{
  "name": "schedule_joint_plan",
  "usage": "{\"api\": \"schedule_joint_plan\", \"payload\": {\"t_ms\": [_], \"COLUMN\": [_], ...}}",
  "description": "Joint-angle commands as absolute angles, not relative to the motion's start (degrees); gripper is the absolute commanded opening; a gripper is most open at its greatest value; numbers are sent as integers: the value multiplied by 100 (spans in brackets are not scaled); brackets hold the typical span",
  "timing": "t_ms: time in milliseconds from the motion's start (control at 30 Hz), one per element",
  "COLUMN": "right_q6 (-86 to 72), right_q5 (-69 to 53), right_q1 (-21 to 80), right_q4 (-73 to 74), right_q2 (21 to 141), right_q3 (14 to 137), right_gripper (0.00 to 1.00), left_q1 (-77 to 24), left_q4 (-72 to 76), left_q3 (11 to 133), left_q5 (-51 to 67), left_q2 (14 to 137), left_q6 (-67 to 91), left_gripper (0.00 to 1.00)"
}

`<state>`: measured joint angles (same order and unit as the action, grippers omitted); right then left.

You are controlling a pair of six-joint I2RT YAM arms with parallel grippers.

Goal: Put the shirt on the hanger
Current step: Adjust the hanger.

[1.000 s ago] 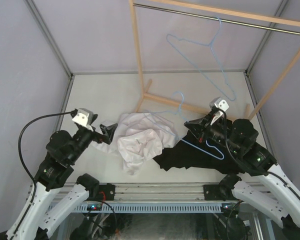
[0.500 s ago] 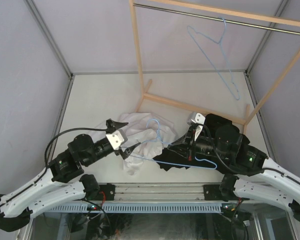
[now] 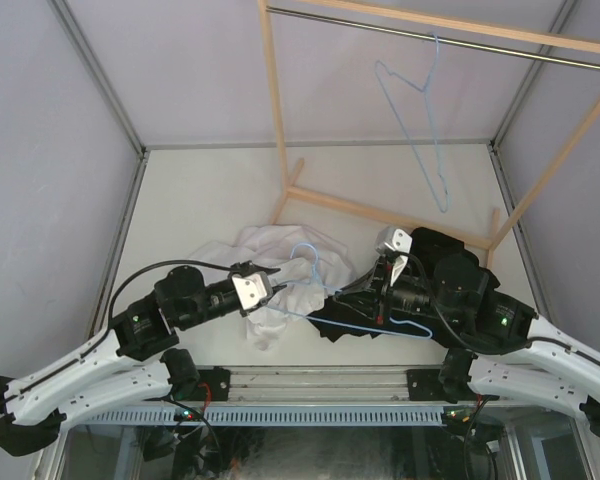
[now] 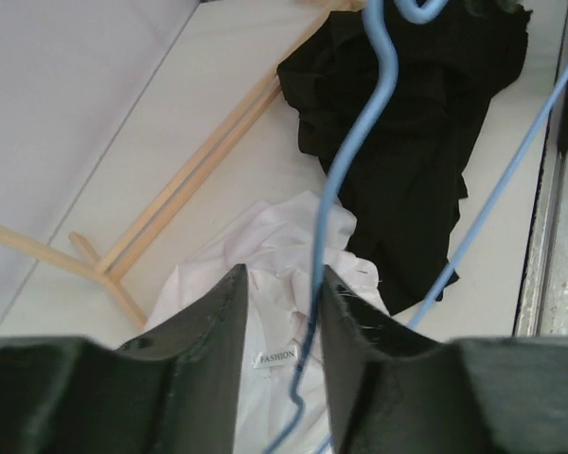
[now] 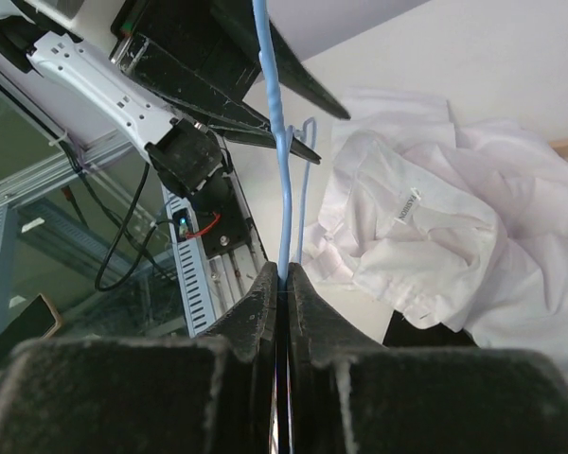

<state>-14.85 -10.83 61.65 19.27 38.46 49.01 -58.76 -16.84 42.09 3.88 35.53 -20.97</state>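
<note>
The walls (image 3: 50, 180) are pale grey, with thin metal posts (image 3: 102, 85) in the corners; the table (image 3: 210, 190) is flat and cream white; a wooden rack (image 3: 274, 110) stands at the back, with a shiny metal rod (image 3: 380, 28) across its top; the light is soft and even.

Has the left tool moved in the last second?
Yes. The left tool has swung right, from left of the shirt to above it, nearer the black garment.

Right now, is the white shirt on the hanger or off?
Off: shirt lies crumpled on the table; right gripper holds the bare hanger.
</note>
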Motion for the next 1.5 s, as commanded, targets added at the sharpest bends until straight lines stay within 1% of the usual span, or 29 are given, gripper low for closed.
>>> {"api": "schedule_joint_plan", "payload": {"t_ms": [0,100,167,233,367,467,533,667,767,800,900,1267,1467], "right_q6": [-1414,-1420,-1386,-1359,-1374,-1389,-1355,-1184,-1073,-1046,-998,-903,-972], "right_q5": [-943,-662,-624,-635,-614,-622,-687,-1268,-1472,-1513,-1586,-1638,-1783], "right_q1": [6224,6217,6207,6192,6160,6137,6109,6044,6035,6027,6021,5969,5963], "right_q4": [1541,1514,1516,1619,2052,2491,2784,3190,3431,3490,3629,3914,3876], "right_q2": [3797,3807,3841,3889,4060,4238,4400,4689,4933,5013,5156,5366,5536], "right_q3": [4899,4860,4876,4940,5174,5431,5605,5894,6120,6188,6312,6220,6154], "right_gripper": [0,0,3,10,31,39,42,42,36,33,31,27,14], "left_q1": [-5906,-5904,-5906,-5906,-5905,-5906,-5904,-5906,-5906,-5906,-5906,-5904,-5906], "left_q4": [-1511,-1522,-1561,-1648,-1676,-1687,-1721,-1927,-2208,-2306,-2507,-2454,-2438], "left_q3": [4185,4269,4307,4339,4263,4220,4219,4280,4388,4437,4497,4352,4326], "left_q5": [609,611,587,527,433,365,328,412,491,516,532,522,504], "left_q2": [3549,3574,3588,3582,3459,3381,3359,3424,3604,3677,3852,3534,3500], "left_q6": [-2270,-2329,-2404,-2485,-2614,-2715,-2765,-2913,-3058,-3093,-3161,-3182,-3191], "left_gripper": [30,13,2,0,0,0,0,0,0,0,0,0,0]}}
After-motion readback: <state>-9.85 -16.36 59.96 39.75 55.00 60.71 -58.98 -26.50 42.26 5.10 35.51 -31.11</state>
